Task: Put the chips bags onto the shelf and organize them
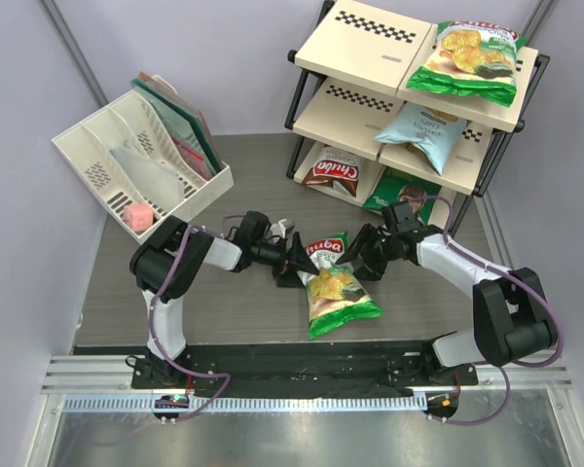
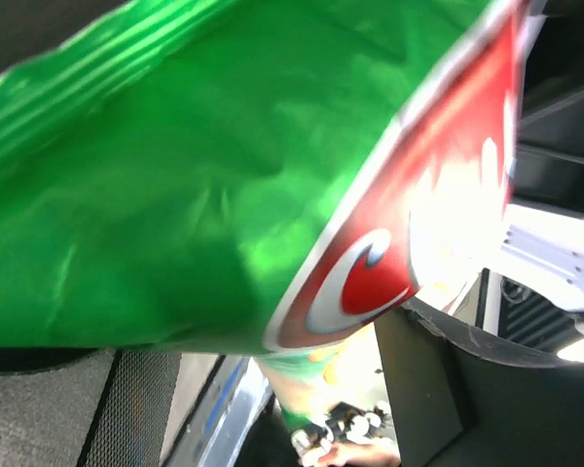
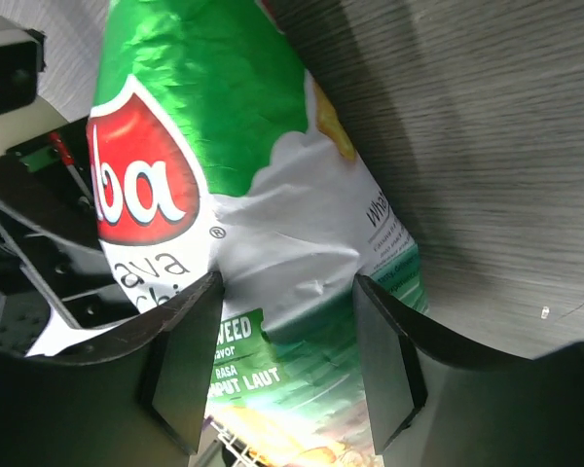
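On the far-right shelf (image 1: 370,39) 4 bags sit already: top green-and-white bag (image 1: 470,60), light blue bag (image 1: 420,129) on the mid board, brown Chuba bag (image 1: 331,172) & dark green bag (image 1: 399,190) at the btm. 1 to go: the last chips bag (image 1: 336,282), on the gray tabletop (image 1: 175,311) between both arms. The left pincer (image 1: 294,261) touches its left edge; can't tell if it's squeezing. The right pincer (image 1: 362,255) has the bag between its fingers. Bags look shiny, puffy, crinkly; the boards look flat & hard.

High rear overview; both wrist cameras close up on one green bag (image 1: 336,282)
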Motion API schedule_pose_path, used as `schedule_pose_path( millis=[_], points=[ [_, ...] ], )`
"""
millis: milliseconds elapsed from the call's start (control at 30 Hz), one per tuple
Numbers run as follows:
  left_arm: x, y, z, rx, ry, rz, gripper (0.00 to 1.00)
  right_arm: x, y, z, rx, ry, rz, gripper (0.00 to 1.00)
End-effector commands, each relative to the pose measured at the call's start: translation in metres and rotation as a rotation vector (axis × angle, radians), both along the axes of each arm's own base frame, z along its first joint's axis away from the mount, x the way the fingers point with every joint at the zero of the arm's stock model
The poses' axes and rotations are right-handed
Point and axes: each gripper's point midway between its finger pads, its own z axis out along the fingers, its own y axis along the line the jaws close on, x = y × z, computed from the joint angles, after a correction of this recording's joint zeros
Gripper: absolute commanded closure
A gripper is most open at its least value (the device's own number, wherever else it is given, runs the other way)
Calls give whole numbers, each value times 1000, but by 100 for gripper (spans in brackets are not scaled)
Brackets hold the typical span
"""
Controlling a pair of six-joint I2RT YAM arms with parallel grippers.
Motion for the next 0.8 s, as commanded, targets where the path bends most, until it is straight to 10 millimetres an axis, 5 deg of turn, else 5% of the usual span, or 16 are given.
schedule_pose_path(
  millis=[0,233,633,767],
  points=[
    [21,-8,-32,-2,44,181,25,-13,10,-7,34,45,35,41],
    [20,-28,-16,-44,-14,157,28,-21,13,-20,27,93,67,42],
    [16,-31,10,-94,-31,171,86,-20,17,-23,37,95,80,41],
    [20,-23,18,-76,-52,208,97,-16,20,-12,61,79,89,39]
  ],
)
